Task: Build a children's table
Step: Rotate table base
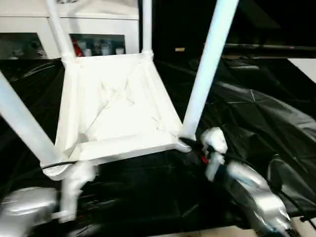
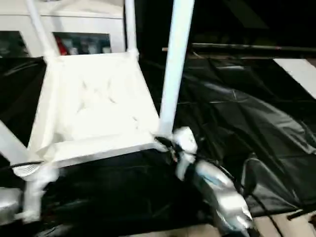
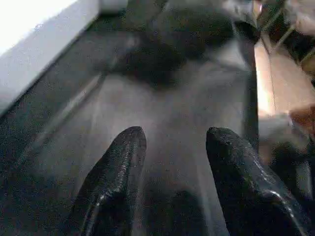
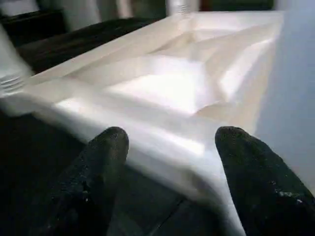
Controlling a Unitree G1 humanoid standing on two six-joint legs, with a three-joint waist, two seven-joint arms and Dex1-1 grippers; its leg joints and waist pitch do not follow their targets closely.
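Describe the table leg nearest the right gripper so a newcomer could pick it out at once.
Find the black-draped work table, and on it the upside-down white children's table with four legs pointing up. The wanted leg rises from the near corner socket on the robot's right, just beside the right gripper. Unlike the other three, it stands against the dark background rather than the white cabinet or the picture's left edge.

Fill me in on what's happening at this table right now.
A humanoid robot is putting together a white children's table, which lies upside down on the black-draped work table with all four legs standing up in its corner sockets. The right gripper is open around the near rim of the top beside one leg. The left gripper is open with nothing between its fingers, pointing across the black cover. A white cabinet stands behind.
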